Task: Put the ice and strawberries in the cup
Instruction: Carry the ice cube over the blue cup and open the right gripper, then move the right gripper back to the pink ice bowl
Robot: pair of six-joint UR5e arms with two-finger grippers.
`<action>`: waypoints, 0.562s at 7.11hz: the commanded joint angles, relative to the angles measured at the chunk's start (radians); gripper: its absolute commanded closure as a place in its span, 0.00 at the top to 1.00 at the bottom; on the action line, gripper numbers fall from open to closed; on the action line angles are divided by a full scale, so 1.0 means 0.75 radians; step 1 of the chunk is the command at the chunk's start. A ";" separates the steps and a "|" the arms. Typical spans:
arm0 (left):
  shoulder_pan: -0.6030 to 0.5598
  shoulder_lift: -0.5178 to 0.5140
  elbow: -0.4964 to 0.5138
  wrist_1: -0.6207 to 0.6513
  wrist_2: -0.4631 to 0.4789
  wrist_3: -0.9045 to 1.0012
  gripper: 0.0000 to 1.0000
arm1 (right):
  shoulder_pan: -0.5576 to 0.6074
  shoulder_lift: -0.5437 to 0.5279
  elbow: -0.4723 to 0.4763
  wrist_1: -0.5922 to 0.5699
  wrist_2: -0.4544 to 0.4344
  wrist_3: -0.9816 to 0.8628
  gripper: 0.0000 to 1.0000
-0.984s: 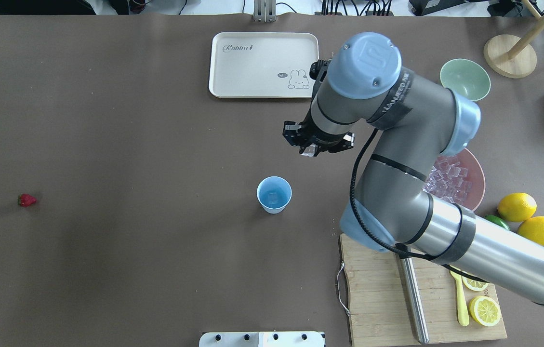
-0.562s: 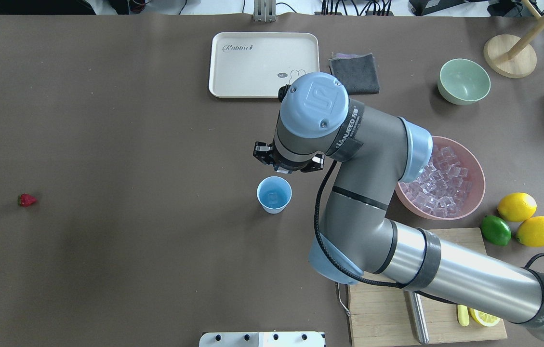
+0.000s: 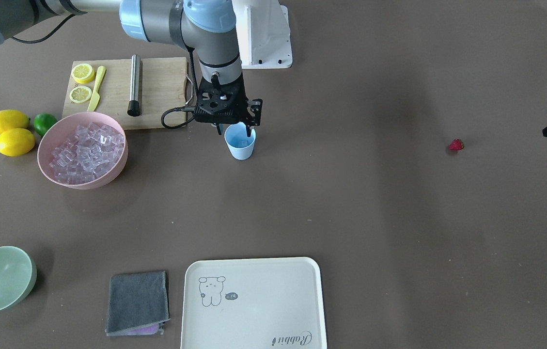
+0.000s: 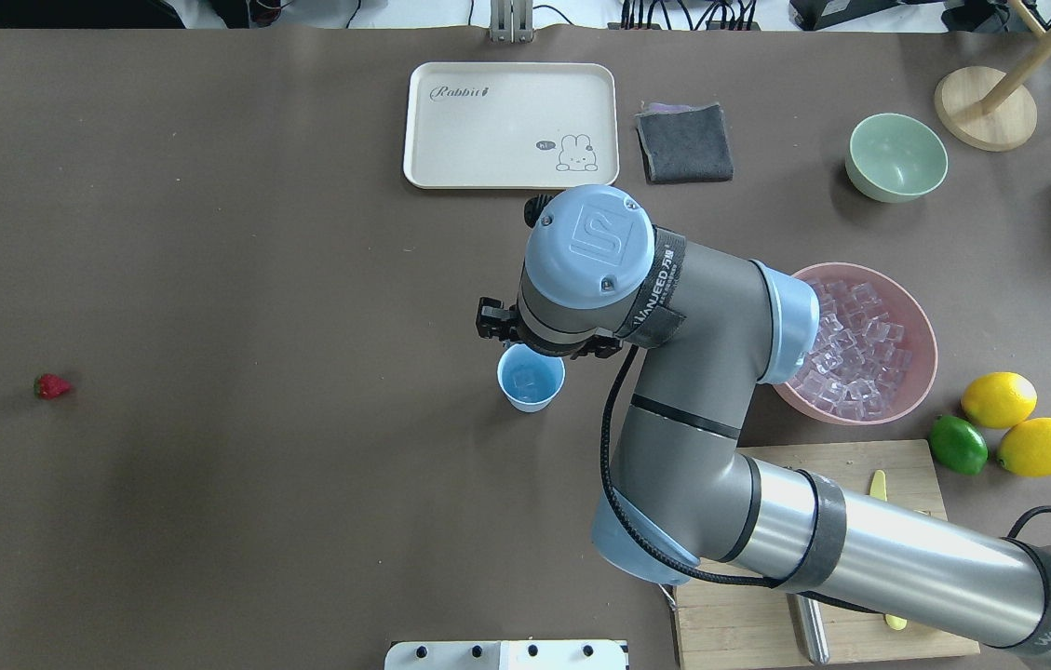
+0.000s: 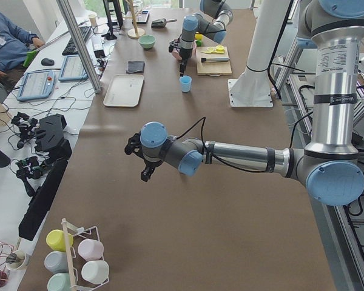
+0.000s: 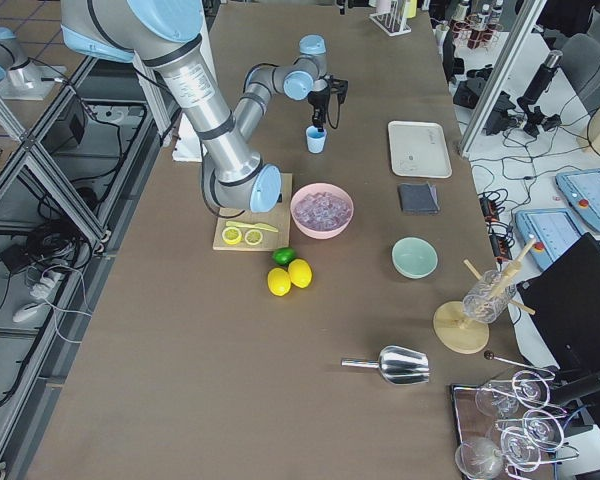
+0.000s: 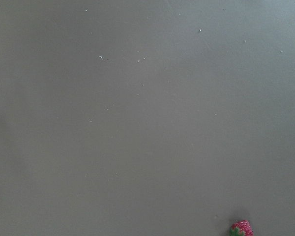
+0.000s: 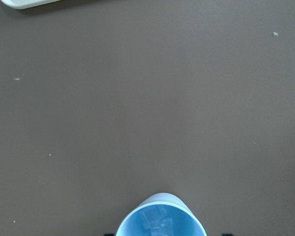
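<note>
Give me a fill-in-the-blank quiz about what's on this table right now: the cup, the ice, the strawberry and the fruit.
1. The ice cubes are heaped in the ____ bowl.
2. In the overhead view, the strawberry lies far to the ____ of the cup.
3. The right gripper hovers over the cup, which holds a cube of ____.
4. Next to the two lemons sits one green ____.

Missing words: pink; left; ice; lime.

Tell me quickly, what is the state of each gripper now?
Left gripper: open, holding nothing.
Right gripper: open, over the cup.
</note>
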 commanded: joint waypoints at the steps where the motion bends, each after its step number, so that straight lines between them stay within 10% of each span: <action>1: 0.000 0.000 0.000 0.000 0.000 0.000 0.99 | 0.072 -0.076 0.066 0.001 0.049 -0.128 1.00; 4: 0.000 0.008 -0.002 -0.002 -0.002 0.002 0.99 | 0.250 -0.413 0.186 0.155 0.193 -0.430 1.00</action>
